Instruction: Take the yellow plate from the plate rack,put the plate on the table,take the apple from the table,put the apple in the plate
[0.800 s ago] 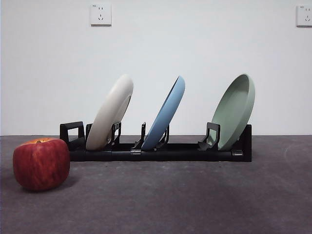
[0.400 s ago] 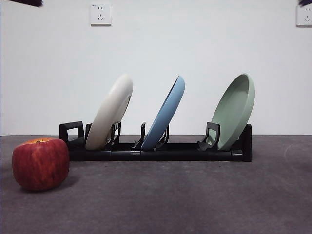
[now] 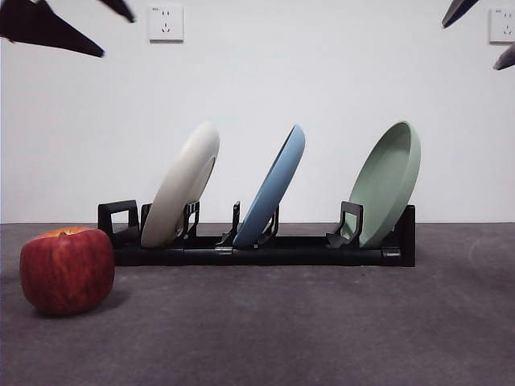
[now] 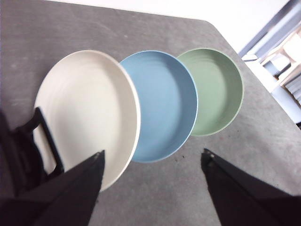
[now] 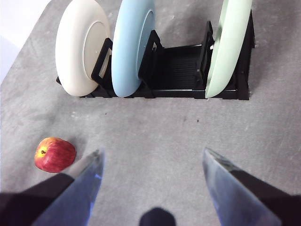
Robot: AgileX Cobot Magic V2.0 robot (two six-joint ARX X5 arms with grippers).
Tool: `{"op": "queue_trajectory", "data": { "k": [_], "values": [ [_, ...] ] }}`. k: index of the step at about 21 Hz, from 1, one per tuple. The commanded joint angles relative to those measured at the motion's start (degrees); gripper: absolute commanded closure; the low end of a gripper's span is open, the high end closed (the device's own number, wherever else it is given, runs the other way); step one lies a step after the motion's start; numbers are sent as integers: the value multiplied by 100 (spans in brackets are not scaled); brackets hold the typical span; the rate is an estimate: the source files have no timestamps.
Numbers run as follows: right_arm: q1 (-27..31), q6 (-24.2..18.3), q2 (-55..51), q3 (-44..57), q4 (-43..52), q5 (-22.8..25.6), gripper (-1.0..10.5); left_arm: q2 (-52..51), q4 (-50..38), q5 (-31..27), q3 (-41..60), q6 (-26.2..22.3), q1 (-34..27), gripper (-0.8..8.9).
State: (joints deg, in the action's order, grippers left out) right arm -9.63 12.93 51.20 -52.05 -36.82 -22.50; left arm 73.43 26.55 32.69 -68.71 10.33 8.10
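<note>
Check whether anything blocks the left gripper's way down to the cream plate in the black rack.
Nothing visible does. The left gripper hangs open above the matte cream round plate, which leans in the end slot of the black plastic rack. Its nearest neighbour, the blue plate, sits one slot along.

Plain white wall [image 3: 322, 88] behind my setup, w/ two white power outlets up high: one left of center [image 3: 166, 23], another at the far right edge [image 3: 502, 26]. Dark grey grainy surface [image 3: 322, 322] runs right up to the wall, evenly lit, soft shadows only. Off one corner of it there's some pale furniture [image 4: 282, 66], too blurry to ID.
</note>
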Motion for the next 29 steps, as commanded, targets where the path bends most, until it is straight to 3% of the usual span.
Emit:
{"op": "queue_trajectory", "data": {
  "k": [1,4,10,17,18,21,29],
  "values": [
    [9,-61,-7,-7,31,-7,597,514,153,-127,-455,-94,201,471],
    [9,-61,-7,-7,31,-2,599,1239,452,-267,-1067,-114,511,471],
    [9,-61,-7,-7,31,13,599,2144,131,-1268,-1416,-205,1023,472],
    [9,-61,-7,-7,31,33,599,2649,-127,-1486,-1416,-289,1143,473],
    [9,-61,-7,-7,31,33,599,2658,-122,-1484,-1416,-291,1143,487],
    [9,-61,-7,-7,31,35,599,2658,-146,-1405,-1416,-459,1143,835],
    [9,-59,-7,-7,31,44,600,2387,118,-1292,-1427,-608,1143,822]
  ]
}}
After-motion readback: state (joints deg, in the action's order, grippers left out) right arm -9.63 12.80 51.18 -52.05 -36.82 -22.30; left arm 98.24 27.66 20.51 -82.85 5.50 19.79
